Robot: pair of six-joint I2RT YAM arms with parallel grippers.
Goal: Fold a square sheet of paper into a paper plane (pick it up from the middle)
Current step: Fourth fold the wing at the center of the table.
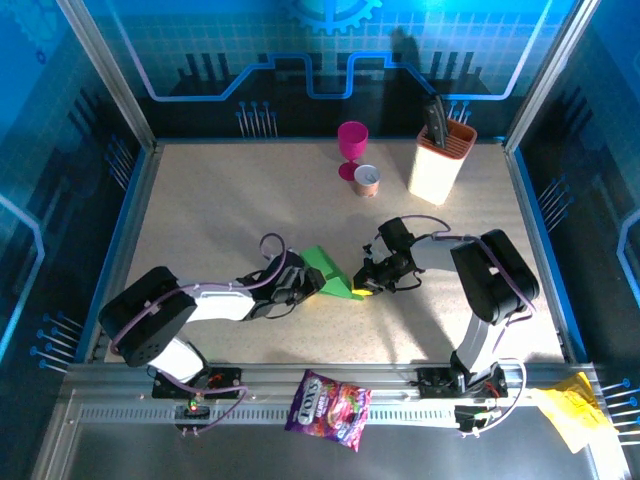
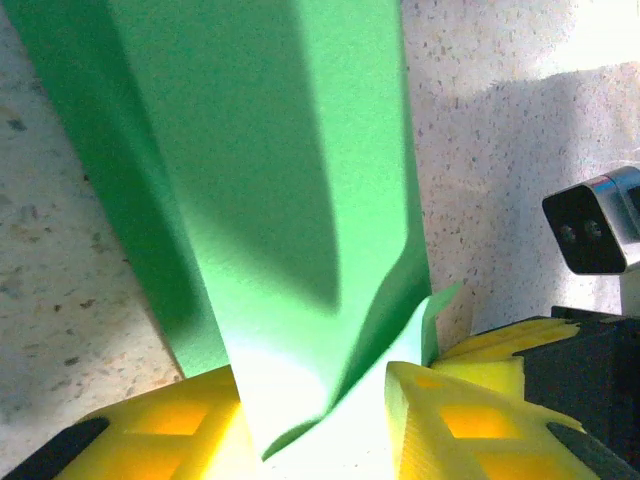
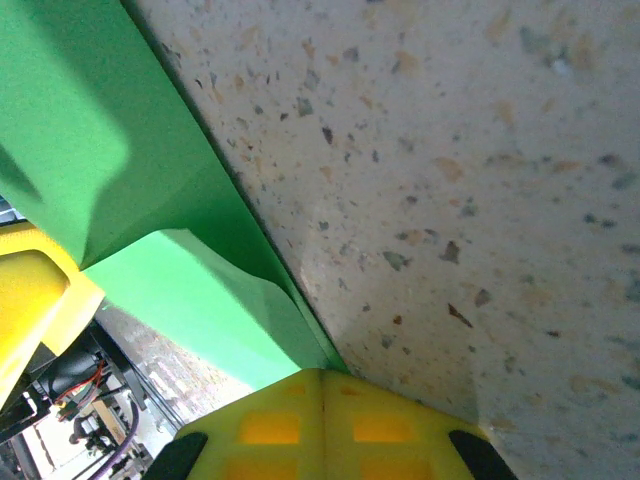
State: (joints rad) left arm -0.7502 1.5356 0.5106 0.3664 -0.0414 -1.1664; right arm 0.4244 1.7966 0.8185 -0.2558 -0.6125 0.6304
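Observation:
The bright green sheet of paper [image 1: 331,271] lies creased into a raised wedge near the middle of the table, between my two grippers. My left gripper [image 1: 305,285] is at its left end. In the left wrist view the paper [image 2: 280,180] runs down between the spread yellow fingers [image 2: 170,425] of that gripper [image 2: 315,430], which stand apart. My right gripper [image 1: 368,287] is at the paper's right corner. In the right wrist view its fingertips [image 3: 322,400] meet, with the paper's [image 3: 90,120] edge pinched under them.
At the back stand a magenta goblet [image 1: 352,145], a small copper cup [image 1: 367,180] and a knife block [image 1: 441,160]. A purple snack bag [image 1: 328,408] lies on the front rail, and crumpled yellow paper [image 1: 565,412] at the front right.

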